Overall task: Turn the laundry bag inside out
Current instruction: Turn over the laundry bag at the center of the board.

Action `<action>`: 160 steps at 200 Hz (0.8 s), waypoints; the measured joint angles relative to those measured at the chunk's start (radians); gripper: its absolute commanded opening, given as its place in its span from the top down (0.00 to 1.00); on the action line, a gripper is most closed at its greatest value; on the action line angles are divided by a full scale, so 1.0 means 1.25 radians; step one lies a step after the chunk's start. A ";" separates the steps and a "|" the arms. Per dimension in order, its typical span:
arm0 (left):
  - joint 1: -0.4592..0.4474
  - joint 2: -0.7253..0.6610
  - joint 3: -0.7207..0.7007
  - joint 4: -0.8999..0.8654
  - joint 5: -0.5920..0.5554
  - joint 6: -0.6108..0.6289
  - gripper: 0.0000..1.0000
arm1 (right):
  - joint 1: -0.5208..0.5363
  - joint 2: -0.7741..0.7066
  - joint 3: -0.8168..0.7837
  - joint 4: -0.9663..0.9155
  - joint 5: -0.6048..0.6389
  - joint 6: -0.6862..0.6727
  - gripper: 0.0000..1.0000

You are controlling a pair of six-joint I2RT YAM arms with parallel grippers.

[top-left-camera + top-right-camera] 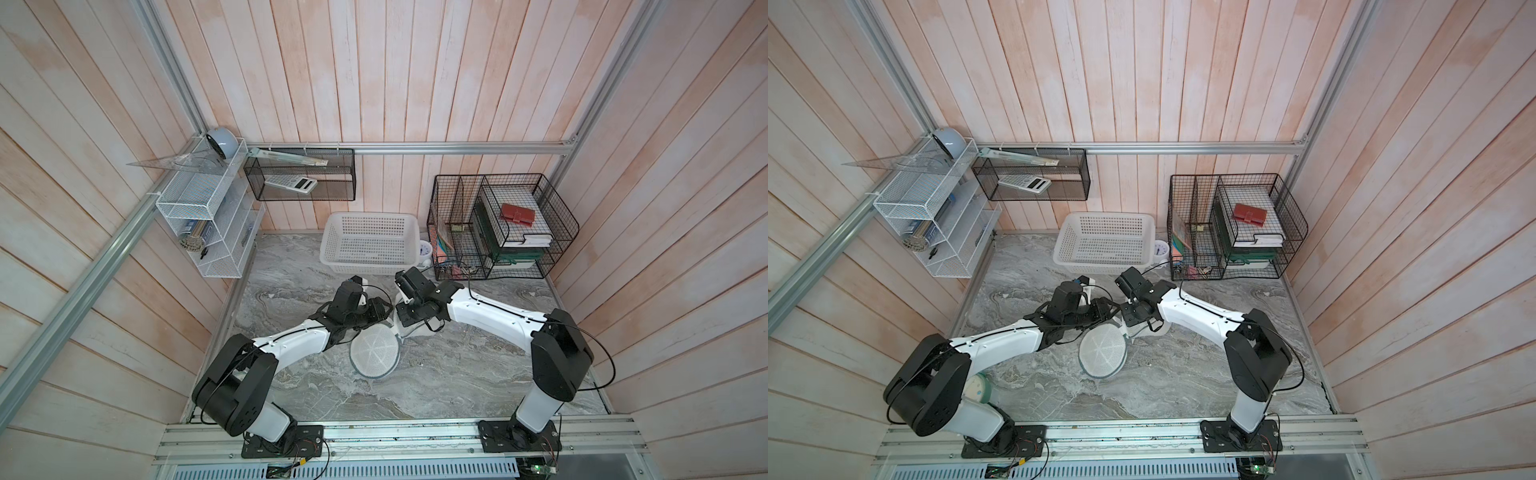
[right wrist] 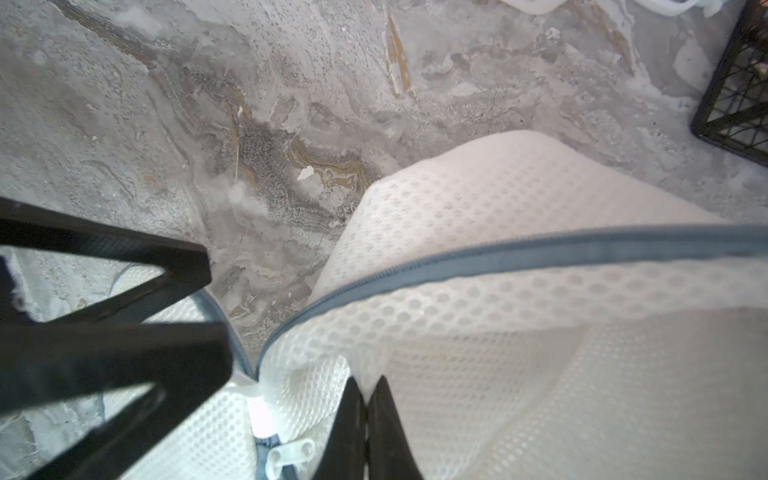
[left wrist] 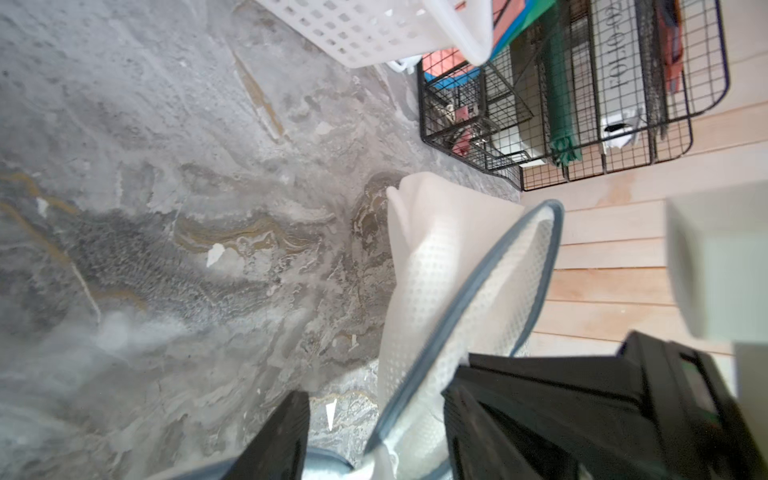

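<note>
The laundry bag (image 1: pixel 374 352) is a round white mesh pouch with grey-blue trimmed rims, lying on the marble table between both arms. It shows in both top views, its upper edge lifted toward the grippers (image 1: pixel 1103 350). My right gripper (image 2: pixel 368 401) is shut on a fold of the bag's mesh (image 2: pixel 498 199), next to the zipper pull. My left gripper (image 3: pixel 374 432) is open. The bag's rim and some mesh (image 3: pixel 436 257) run between its fingers, with table showing beside one finger. In the right wrist view the left gripper's black fingers (image 2: pixel 104 357) stand close by the rim.
A white perforated basket (image 1: pixel 370 241) stands behind the grippers, with a small white clock (image 1: pixel 424 251) beside it. A black wire organizer (image 1: pixel 498 228) with books fills the back right. A white wire shelf (image 1: pixel 208 220) and a black mesh bin (image 1: pixel 299 174) hang on the walls.
</note>
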 measured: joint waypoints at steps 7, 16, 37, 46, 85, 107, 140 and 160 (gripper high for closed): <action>-0.006 -0.001 0.000 0.005 0.002 0.006 0.42 | -0.003 0.000 0.000 0.000 -0.011 0.000 1.00; -0.014 0.001 0.000 0.005 0.005 0.014 0.42 | -0.005 0.000 0.000 0.000 -0.024 0.000 1.00; -0.029 0.020 0.009 -0.001 0.007 0.033 0.43 | -0.005 -0.001 0.000 0.000 -0.048 0.004 1.00; -0.034 0.031 0.018 -0.009 0.007 0.042 0.46 | -0.005 -0.003 0.000 0.000 -0.056 0.007 1.00; -0.038 0.049 0.031 -0.038 -0.010 0.073 0.92 | -0.007 -0.026 0.000 0.000 -0.078 0.013 1.00; -0.030 0.049 0.031 -0.045 -0.023 0.072 1.00 | -0.009 -0.039 0.000 -0.001 -0.093 0.012 1.00; 0.042 0.050 0.032 -0.044 -0.010 0.032 1.00 | -0.010 -0.071 0.000 0.001 -0.129 0.011 1.00; 0.088 0.063 0.032 -0.026 0.032 -0.001 1.00 | -0.010 -0.104 0.000 0.025 -0.157 0.005 1.00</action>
